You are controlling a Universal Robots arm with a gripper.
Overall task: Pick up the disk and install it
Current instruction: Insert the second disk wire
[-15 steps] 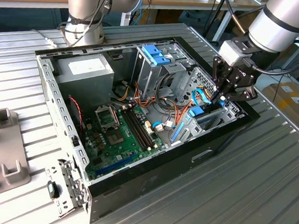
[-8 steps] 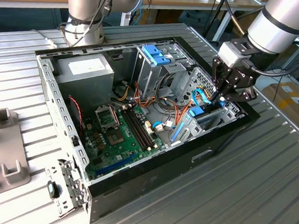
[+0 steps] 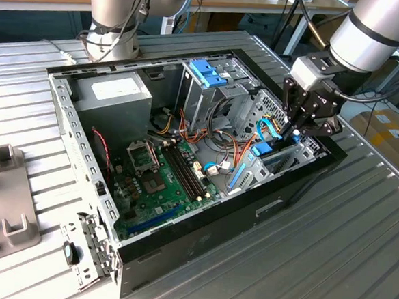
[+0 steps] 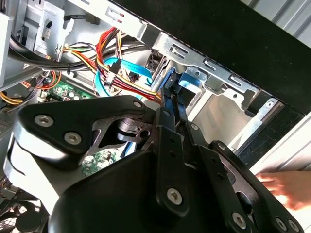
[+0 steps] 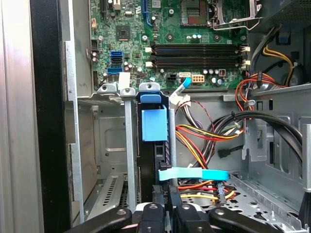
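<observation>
Motherboard (image 3: 163, 174) sits lower left of centre in the exterior view, inside the open case (image 3: 71, 127), with the tall cage (image 3: 204, 88) and its blue bracket (image 3: 208, 73) up in the middle, and over on that view's right the gripper (image 3: 298, 129) is down at the drive bay (image 3: 288, 159) by the case's near wall. The disk (image 5: 154, 145) is standing on edge in that bay, blue carrier tab up by the board side in the first wrist view, a flat blue cable (image 5: 194, 174) crossing just beside it. Fingers (image 4: 170, 104) look pinched shut on the disk's edge in the second wrist view, so it's gripping it, not just hovering. I'd say the trick here is keeping the disk square to the bay rails and sliding straight, and not snagging that blue cable or the red/yellow wires (image 5: 194, 136) right next to it. Arm comes in from the upper right, wrist bent so the gripper points down into the case. There's a hand (image 4: 284, 187) blurred at the lower right of the second wrist view, outside the case.
</observation>
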